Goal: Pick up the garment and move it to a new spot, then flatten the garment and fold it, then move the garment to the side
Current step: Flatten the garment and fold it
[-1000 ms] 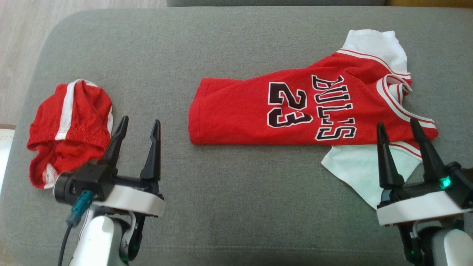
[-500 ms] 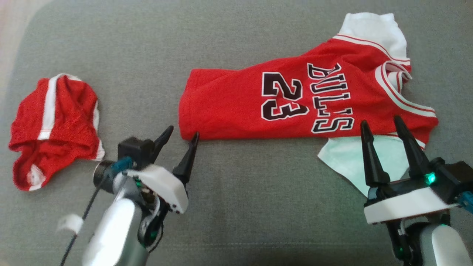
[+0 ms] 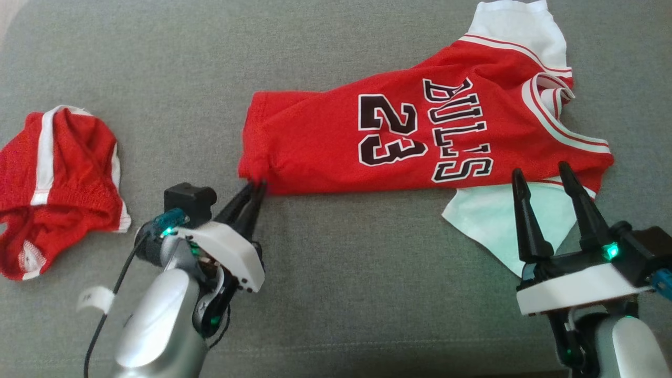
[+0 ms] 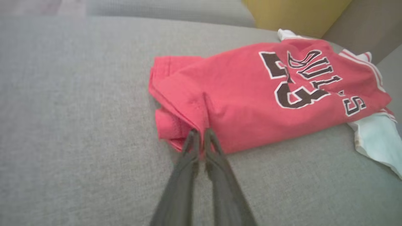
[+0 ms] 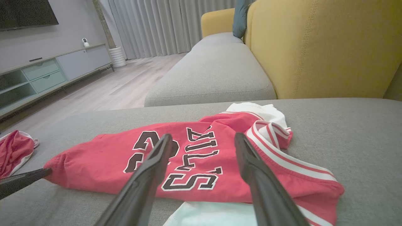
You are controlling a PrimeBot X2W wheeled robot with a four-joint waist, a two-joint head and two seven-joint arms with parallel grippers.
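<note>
The garment (image 3: pixel 420 136) is a red jersey with white sleeves and black lettering, lying rumpled across the grey sofa cushion (image 3: pixel 341 273). My left gripper (image 3: pixel 254 187) sits at the jersey's lower-left hem corner. In the left wrist view its fingers are pinched together on a raised fold of the garment (image 4: pixel 245 103), at the left gripper (image 4: pixel 199 134). My right gripper (image 3: pixel 541 170) stands open just above the jersey's near edge, beside the white sleeve (image 3: pixel 488 226). Seen from the right wrist, the right gripper (image 5: pixel 203 136) has nothing between its fingers and the garment (image 5: pixel 194 157) lies beyond.
Red shorts with white stripes (image 3: pixel 58 184) lie crumpled at the cushion's left end, also seen as red shorts (image 5: pixel 12 150). A yellow backrest (image 5: pixel 314 47) rises behind the cushion. Beyond lie a second grey cushion (image 5: pixel 213 72) and wooden floor (image 5: pixel 103 91).
My left gripper has travelled forward and right from beside the shorts to the jersey's hem corner and closed on it. The right gripper stays open. The head camera has shifted.
</note>
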